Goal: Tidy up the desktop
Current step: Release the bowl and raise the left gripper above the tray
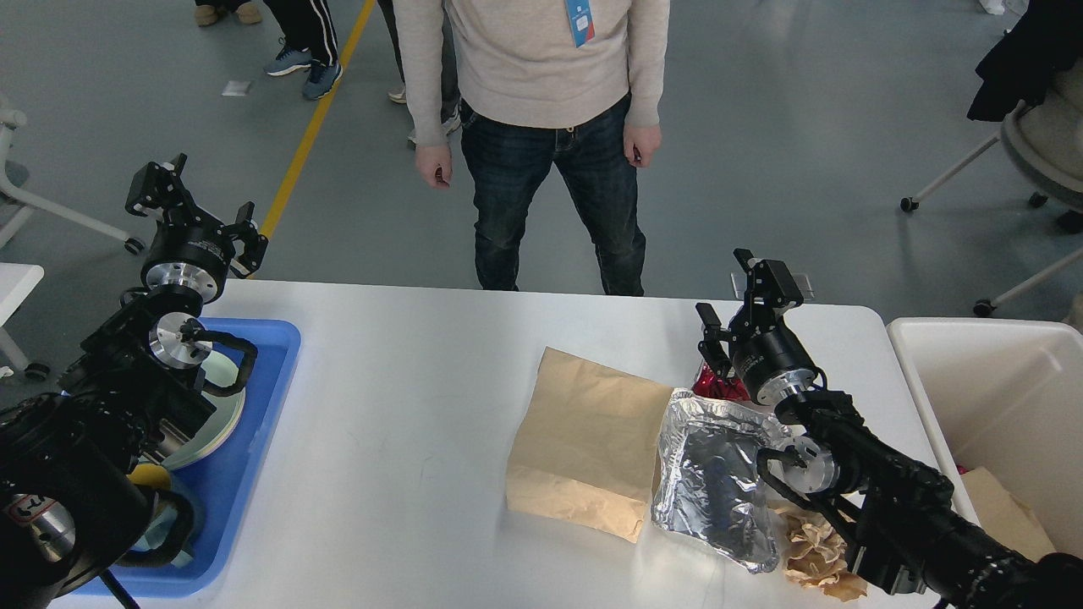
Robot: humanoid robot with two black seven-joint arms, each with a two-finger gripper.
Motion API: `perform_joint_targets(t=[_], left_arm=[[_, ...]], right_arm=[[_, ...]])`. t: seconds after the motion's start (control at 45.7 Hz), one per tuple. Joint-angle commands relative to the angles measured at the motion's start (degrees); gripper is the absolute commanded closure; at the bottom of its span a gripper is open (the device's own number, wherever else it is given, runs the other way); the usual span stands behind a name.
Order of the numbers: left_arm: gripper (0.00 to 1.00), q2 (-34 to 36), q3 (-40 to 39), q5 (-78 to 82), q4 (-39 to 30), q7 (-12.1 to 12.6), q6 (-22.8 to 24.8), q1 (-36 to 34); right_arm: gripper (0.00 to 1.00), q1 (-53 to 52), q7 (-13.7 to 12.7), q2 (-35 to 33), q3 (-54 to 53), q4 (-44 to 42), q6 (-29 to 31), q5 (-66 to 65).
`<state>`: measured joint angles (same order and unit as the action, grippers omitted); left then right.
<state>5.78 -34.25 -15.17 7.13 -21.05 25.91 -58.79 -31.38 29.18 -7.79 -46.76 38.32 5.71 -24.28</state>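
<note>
Desktop worktop (406, 397), white with rounded corners, spans the view between a blue tray (245, 474) at its left end and a white bin (998, 389) off its right edge. Brown paper bag (575, 440) lies right of centre, touching a crumpled foil bag (711, 474). Left gripper (199, 211) and right gripper (736, 296) both hang spread wide, empty. No writing is legible.
</note>
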Motion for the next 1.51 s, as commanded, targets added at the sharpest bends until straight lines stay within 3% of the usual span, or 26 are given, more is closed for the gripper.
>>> perform_joint_targets(t=[0.0,0.744,0.985,1.226,1.357,1.489], left_arm=[[0.03,0.2,0.1,0.0,0.0,-0.1,0.3,-2.6],[0.03,-0.7,0.3,0.4,0.0,-0.1,0.1,-2.6],[0.03,-5.6,4.7,0.6,-0.1,-0.6,0.3,0.2],[0.03,-6.8,13.8,0.7,-0.2,-4.3,0.2,1.2],[0.03,-7.9,14.0,0.8,-0.2,-6.7,-0.2,1.0],[0.04,-8.1,13.5,0.7,-0.2,-7.0,0.3,1.6]], right_arm=[[0.0,0.0,0.0,0.0,0.0,0.0,0.0,0.0],[0.0,0.0,0.0,0.1,0.0,-0.1,0.0,0.0],[0.0,0.0,0.0,0.1,0.0,-0.1,0.0,0.0],[0.0,-0.1,0.0,0.1,0.0,-0.2,0.0,0.0],[0.0,0.0,0.1,0.1,0.0,-0.2,0.0,-0.1],[0.0,0.0,0.0,0.1,0.0,-0.2,0.0,-0.1]])
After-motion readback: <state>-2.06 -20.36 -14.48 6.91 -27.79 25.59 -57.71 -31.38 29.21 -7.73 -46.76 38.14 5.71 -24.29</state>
